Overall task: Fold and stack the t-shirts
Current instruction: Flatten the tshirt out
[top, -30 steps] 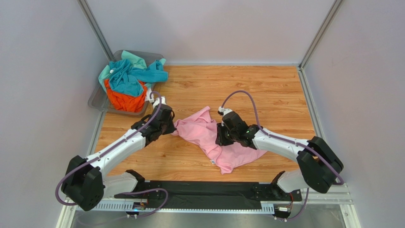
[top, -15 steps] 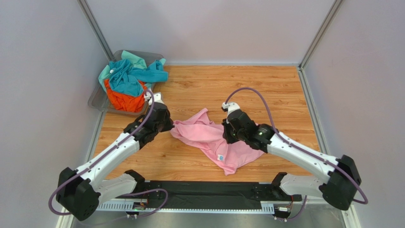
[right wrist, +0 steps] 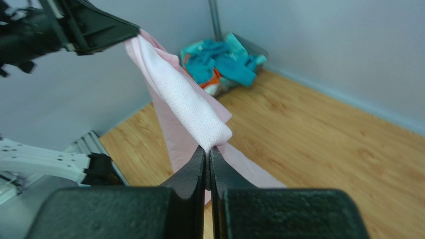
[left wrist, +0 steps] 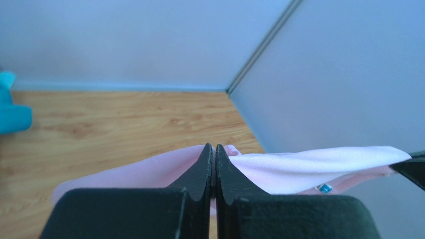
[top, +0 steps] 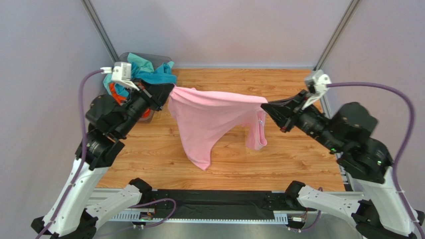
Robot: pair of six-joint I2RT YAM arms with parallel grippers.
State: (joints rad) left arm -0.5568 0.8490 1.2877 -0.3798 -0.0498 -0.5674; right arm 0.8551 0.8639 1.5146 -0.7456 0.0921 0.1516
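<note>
A pink t-shirt (top: 209,117) hangs in the air, stretched between both grippers high above the wooden table (top: 279,149). My left gripper (top: 168,91) is shut on its left end; in the left wrist view (left wrist: 214,147) the pink t-shirt (left wrist: 309,164) runs off to the right. My right gripper (top: 265,105) is shut on its right end; in the right wrist view (right wrist: 208,149) the pink t-shirt (right wrist: 187,102) stretches towards the left gripper (right wrist: 130,31). The shirt's lower part droops to a point (top: 199,162) above the table.
A clear bin (top: 102,107) at the back left holds teal shirts (top: 149,72) and an orange shirt (top: 113,88), also in the right wrist view (right wrist: 224,62). Grey walls close in the table. A black rail (top: 214,201) runs along the near edge.
Both arms have risen from the table and spread apart, lifting the pink shirt off the wood and stretching it between them.
</note>
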